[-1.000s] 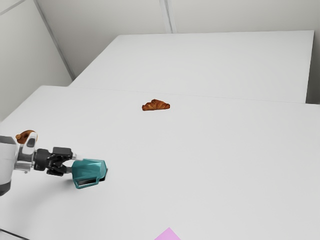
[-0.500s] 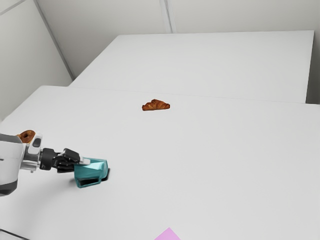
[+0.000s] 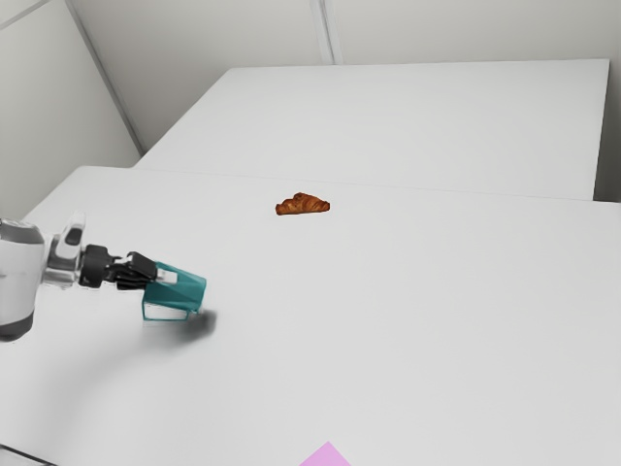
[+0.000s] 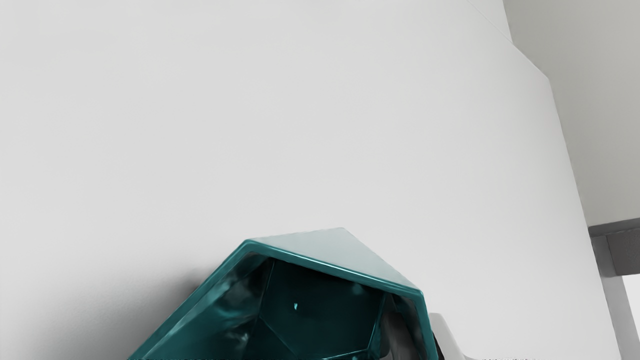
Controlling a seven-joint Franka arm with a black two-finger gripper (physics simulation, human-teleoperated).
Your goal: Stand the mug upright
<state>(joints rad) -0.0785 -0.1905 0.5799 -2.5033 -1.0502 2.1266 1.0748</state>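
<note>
And here's the mug (image 3: 186,287), teal and up in the air above the table (image 3: 417,340), right at the tips of the claw (image 3: 168,277)! In the exterior view it sits at about four o'clock from the claw, touching it, with its dark shadow (image 3: 201,324) on the tabletop at about five o'clock from the mug, clearly apart from it. And the claw is clamped on the mug's wall: look at the wrist view, one finger (image 4: 400,334) is inside the mouth, the other just outside, the teal side pinched between them!

Into the mug itself now: that one finger reaches in past the rim (image 4: 335,267), alongside dark, glossy inner walls, and there's a tiny bright glint down on the bottom.

What a look it has: shiny, angular, flat-sided, and tipped over, not upright! The mouth faces back toward the hand, the base slants away toward four o'clock in the exterior view, and the boxy open handle (image 3: 165,319) hangs down at about seven o'clock.

Moving outward across the exterior view: the white arm (image 3: 17,277) comes in from nine o'clock, a browned croissant (image 3: 303,205) rests on the table well away at two o'clock, a pink patch (image 3: 327,456) lies between four and five, and a thin black line (image 3: 27,454) runs by at seven!
</note>
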